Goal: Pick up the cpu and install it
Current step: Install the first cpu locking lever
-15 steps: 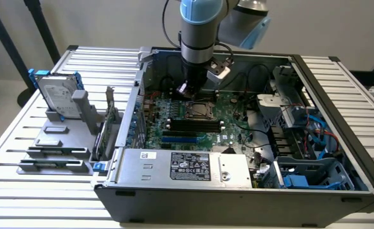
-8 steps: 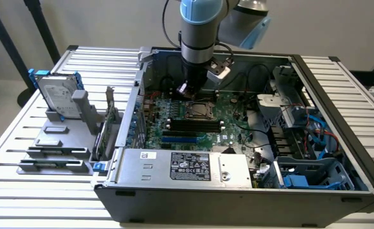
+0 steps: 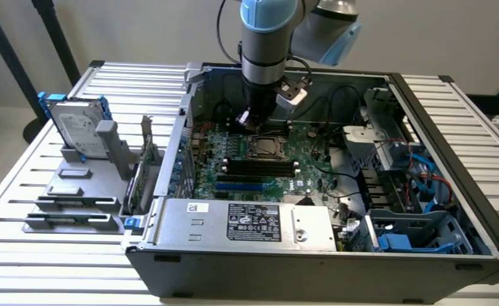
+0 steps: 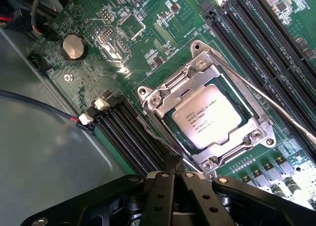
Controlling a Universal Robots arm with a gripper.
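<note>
Near the front of the open computer case sits a grey power box with a black label and a small white sticker; the words on them are too small to read. Behind it lies the green board with long black memory slots. Farther back, in the middle of the board, is the cpu. It is a flat square chip with a dull silver top, and it lies inside the shiny metal socket frame. There is small dark writing on its top, but it cannot be read well. Just past the cpu, the gripper hangs low over the board on the robot arm. Its fingers are pressed shut and hold nothing, with the tips just beside the socket frame's edge. On the table at the exterior view's left, a silver hard drive with blue brackets stands up in a grey holder.
</note>
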